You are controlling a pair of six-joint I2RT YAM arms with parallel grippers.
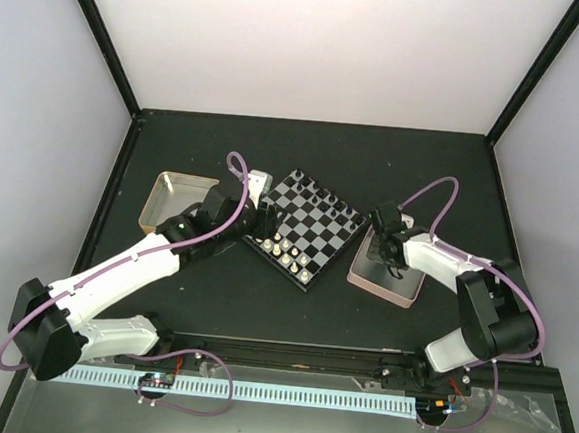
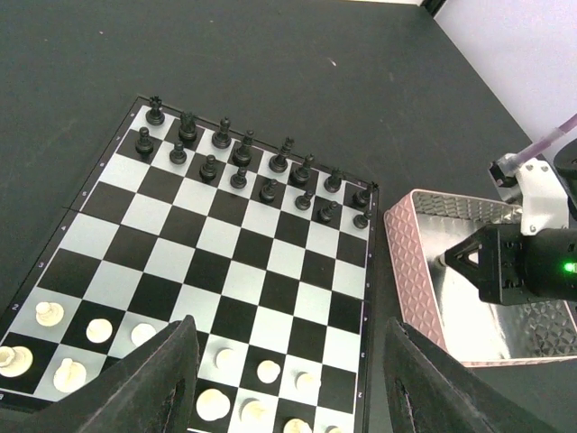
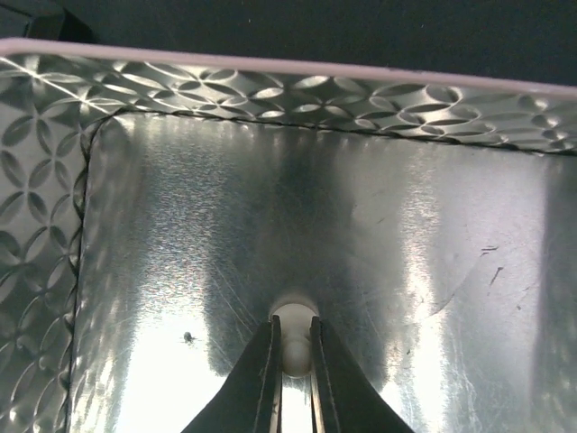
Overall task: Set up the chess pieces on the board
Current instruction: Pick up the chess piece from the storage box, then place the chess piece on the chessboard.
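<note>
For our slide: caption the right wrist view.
Right gripper pinching a cream-white chess piece inside the pink-rimmed embossed metal tray.

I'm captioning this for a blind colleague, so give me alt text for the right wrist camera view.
The right end effector pinches a small cream-white chess piece between its two dark fingers, low inside a shiny metal tray. The tray's walls are embossed with a petal pattern and topped by a pale pink rim.
</note>
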